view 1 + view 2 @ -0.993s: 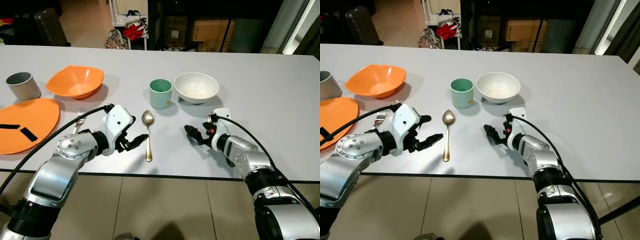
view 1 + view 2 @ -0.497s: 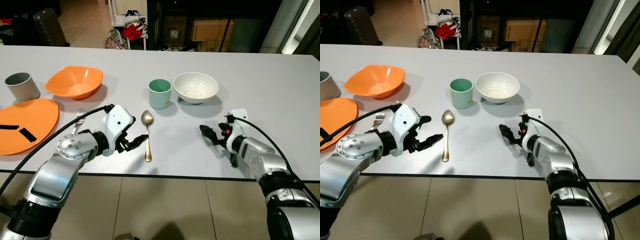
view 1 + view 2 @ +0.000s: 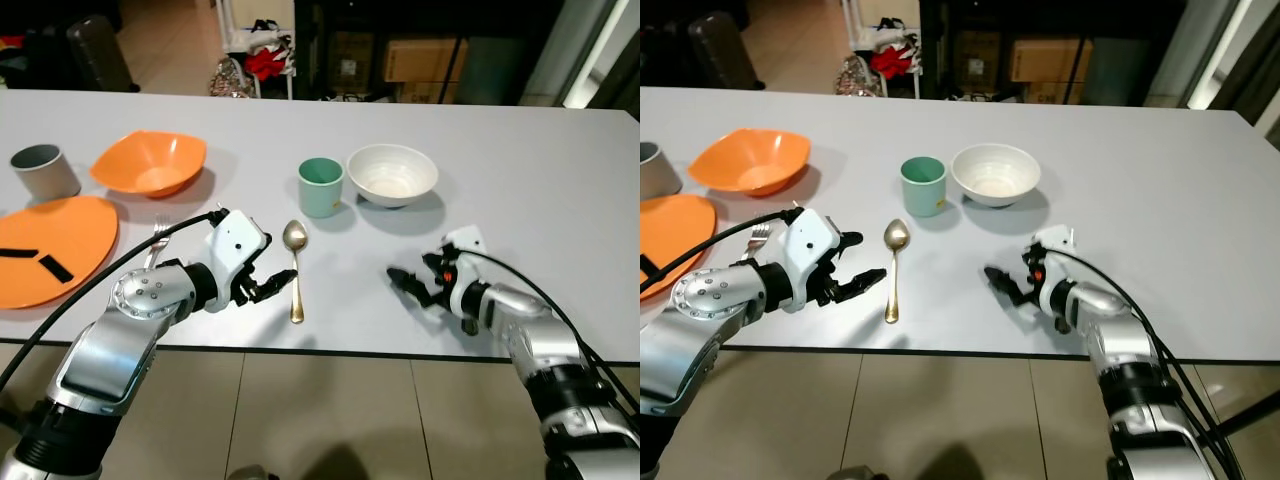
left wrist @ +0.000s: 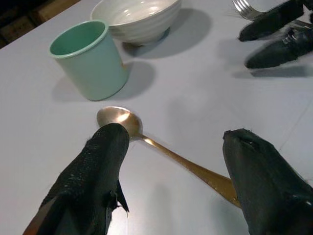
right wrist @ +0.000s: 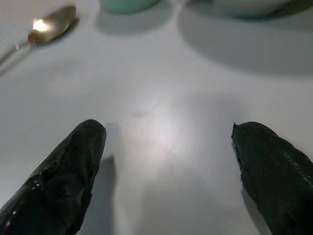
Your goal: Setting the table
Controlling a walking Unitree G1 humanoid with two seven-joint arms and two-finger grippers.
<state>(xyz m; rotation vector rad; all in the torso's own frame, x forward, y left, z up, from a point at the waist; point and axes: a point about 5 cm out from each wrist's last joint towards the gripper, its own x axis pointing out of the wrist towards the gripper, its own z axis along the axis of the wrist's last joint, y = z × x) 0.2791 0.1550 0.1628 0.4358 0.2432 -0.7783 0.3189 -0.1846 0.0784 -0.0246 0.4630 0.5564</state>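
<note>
White worktop (image 3: 520,150), spoon pick not started, both tools empty.

Biggest first: orange plate (image 3: 55,245) at the robot's far left with 2 short black tape strips on it, orange bowl (image 3: 150,163) behind it, grey cup (image 3: 45,170) further left, white bowl (image 3: 392,174) mid-worktop, green cup (image 3: 321,186) just beside it. Fork (image 3: 158,238) lies next to the plate. Gold spoon (image 3: 294,262) lies flat in front of the green cup. Left tool (image 3: 266,285) sits just beside the spoon handle, fingers spread wide, gripping nothing. Right tool (image 3: 415,288) low over bare worktop, also spread, empty. Likely next: left tool straddles the handle and closes; thin flat handle, so the tips need to go right down to the surface.
</note>
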